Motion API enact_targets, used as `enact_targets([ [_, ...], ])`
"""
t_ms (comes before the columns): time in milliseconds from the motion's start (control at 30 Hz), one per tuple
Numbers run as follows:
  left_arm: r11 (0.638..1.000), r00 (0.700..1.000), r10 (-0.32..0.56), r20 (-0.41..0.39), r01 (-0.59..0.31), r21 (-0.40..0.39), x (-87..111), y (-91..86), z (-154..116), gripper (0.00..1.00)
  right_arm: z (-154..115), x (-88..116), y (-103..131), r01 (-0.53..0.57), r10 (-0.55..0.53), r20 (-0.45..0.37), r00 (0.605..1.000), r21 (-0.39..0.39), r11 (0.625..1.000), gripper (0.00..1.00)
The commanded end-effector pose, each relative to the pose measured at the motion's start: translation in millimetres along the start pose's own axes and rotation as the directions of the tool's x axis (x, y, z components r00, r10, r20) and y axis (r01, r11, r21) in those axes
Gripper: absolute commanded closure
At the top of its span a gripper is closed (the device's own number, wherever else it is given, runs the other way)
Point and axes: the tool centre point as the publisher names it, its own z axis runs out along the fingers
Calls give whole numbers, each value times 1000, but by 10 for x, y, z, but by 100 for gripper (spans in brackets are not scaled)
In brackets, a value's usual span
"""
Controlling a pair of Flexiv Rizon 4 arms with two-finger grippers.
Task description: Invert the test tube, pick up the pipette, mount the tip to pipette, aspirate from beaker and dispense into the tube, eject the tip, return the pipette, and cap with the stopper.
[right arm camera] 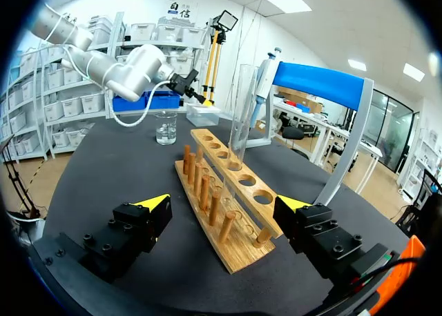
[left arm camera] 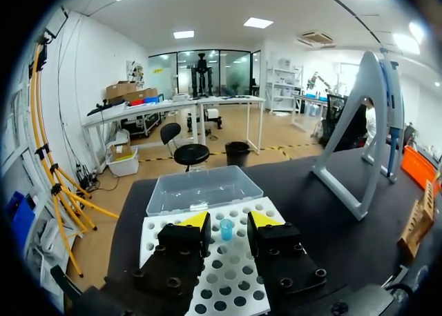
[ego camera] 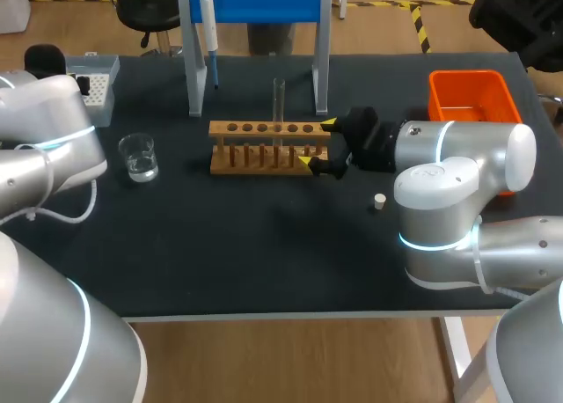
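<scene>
Dark table [ego camera: 264,253], tip box [ego camera: 106,73] partly hidden

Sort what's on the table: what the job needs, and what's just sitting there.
Needed: tube, pipette, tip box, beaker, stopper.
Not named in the task, only holding or standing by: rack, stand, orange bin.

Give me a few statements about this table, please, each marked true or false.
1. The test tube stands in the wooden rack. True.
2. The pipette lies on the table. False: it hangs on the blue stand.
3. The right gripper is shut on the test tube. False: it is open at the rack's end.
4. The stopper lies apart from the rack. True.
5. The left gripper is open above the tip box. True.
</scene>
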Motion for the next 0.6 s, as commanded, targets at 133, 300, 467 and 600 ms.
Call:
enact_targets([
  [133,1000,1000,5,-3,-5,-7,-15,-13,20,67,-2,-2,-6,0,0,0,1000,-1,1000,0],
  [300,1000,1000,5,-3,-5,-9,-13,-14,24,67,-2,-2,-6,0,0,0,1000,-1,1000,0],
  [467,1000,1000,5,-2,-5,-10,-13,-13,28,67,-2,-2,-6,0,0,0,1000,-1,1000,0],
  [600,1000,1000,5,-2,-5,-10,-14,-13,31,71,-2,-2,-6,0,0,0,1000,-1,1000,0],
])
